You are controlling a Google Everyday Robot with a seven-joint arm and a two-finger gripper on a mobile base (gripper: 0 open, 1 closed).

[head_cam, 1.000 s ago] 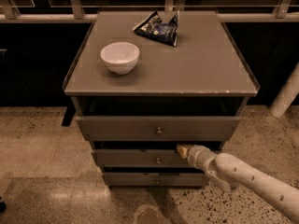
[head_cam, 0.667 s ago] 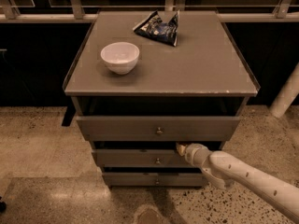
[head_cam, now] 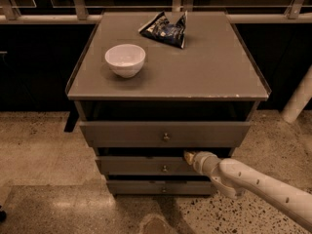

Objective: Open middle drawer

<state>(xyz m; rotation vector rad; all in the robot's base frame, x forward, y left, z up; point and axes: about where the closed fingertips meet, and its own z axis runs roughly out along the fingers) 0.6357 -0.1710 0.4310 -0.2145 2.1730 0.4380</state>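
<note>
The grey cabinet has three drawer fronts stacked under its top. The middle drawer point(head_cam: 141, 165) is the mid-sized front, with a small round metal knob point(head_cam: 164, 168) at its centre. It stands a little further out than the bottom drawer. My gripper point(head_cam: 188, 155) is at the end of the white arm coming in from the lower right. Its tip is at the top edge of the middle drawer, just right of and above the knob, under the top drawer's front.
The top drawer point(head_cam: 126, 133) is the widest front and juts out furthest. The slim bottom drawer point(head_cam: 141, 187) sits lowest. A white bowl point(head_cam: 125, 60) and a dark snack bag point(head_cam: 165, 29) lie on the cabinet top point(head_cam: 204, 67). A white post point(head_cam: 298, 101) stands at the right.
The arm has shifted slightly leftward. The gripper tip stays at the top edge of the middle drawer, and the drawers look unmoved.
</note>
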